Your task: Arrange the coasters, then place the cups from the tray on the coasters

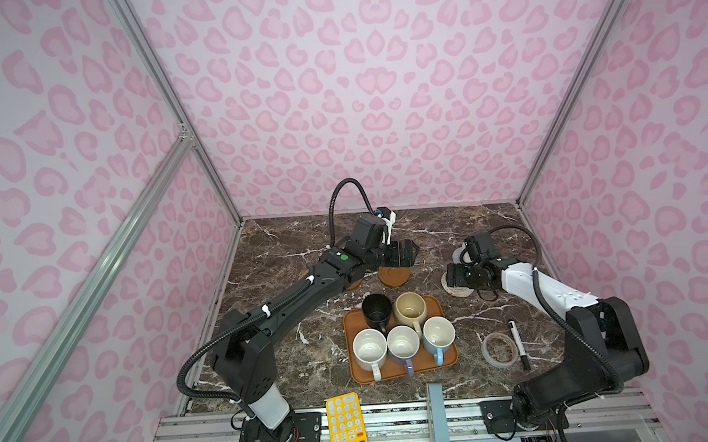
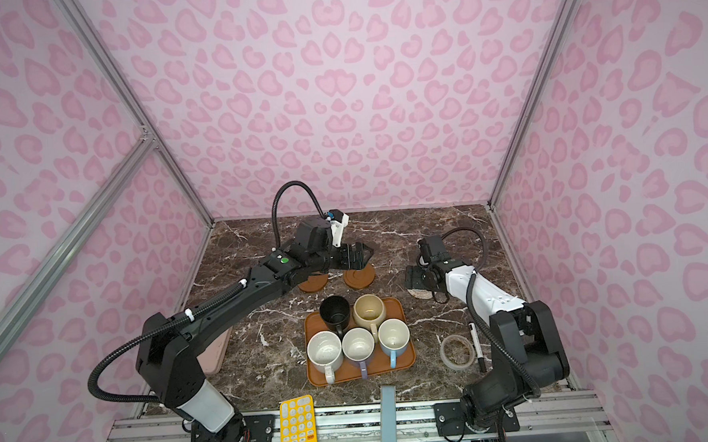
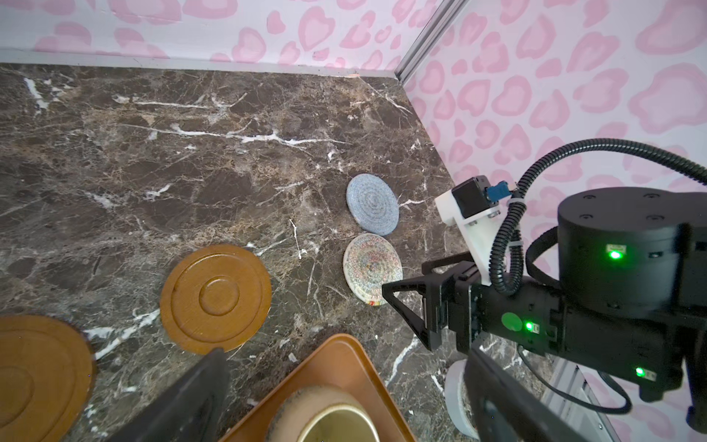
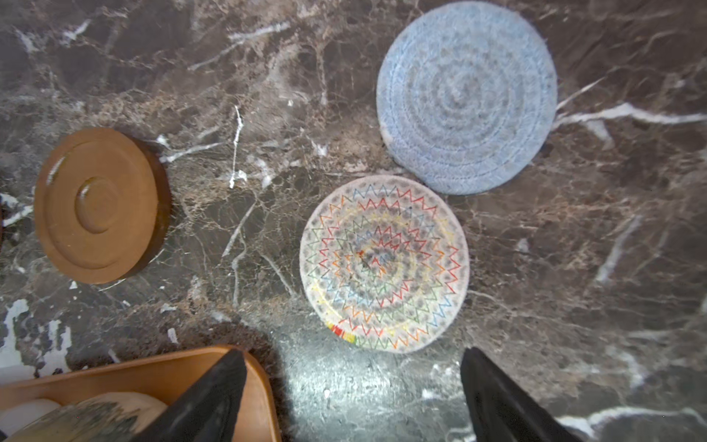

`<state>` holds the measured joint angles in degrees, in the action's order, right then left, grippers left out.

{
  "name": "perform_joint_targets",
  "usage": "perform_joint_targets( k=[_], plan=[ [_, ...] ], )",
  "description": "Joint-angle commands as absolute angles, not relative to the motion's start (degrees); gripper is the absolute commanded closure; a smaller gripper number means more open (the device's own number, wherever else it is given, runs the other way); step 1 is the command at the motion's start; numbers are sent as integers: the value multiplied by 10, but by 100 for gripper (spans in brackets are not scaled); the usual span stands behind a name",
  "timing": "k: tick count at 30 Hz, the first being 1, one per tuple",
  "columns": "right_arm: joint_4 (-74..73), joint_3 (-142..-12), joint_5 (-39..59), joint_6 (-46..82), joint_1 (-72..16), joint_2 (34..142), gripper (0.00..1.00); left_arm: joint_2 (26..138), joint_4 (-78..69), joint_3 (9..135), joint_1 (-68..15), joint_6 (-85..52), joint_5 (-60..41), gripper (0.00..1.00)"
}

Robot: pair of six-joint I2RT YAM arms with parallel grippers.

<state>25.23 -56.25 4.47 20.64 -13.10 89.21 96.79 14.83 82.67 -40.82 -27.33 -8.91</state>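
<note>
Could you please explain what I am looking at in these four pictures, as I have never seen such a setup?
Two robot arms stand at a marble table. Two pictures look down from overhead; the other two come from cameras on the arms' wrists. A tray holds five mugs. Beyond it lie two brown coasters, a grey-blue coaster and a cream coaster. A tape roll, pen and calculator are nearby. The left claw and right claw are open and hold nothing.

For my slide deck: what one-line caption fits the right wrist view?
Open right claw over the cream woven coaster, grey-blue coaster beside it, brown coaster set apart.
</note>
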Motion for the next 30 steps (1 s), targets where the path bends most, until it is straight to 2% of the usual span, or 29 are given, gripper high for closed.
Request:
perform_joint_targets(
  k=[1,4,8,13,30],
  plan=[
    [225,-560,53,210,-129,915,23,985,166,854,-409,-257,-82,2],
    [214,-560,73,204,-129,938,34,1000,175,873,-408,-256,-89,2],
    [209,-565,85,202,-130,965,41,1013,176,884,-408,-256,-92,2],
    [218,-582,78,200,-136,997,46,1032,180,903,-408,-254,-96,2],
    [233,-696,114,197,-165,1117,50,1059,186,918,-396,-258,-77,2]
  ],
)
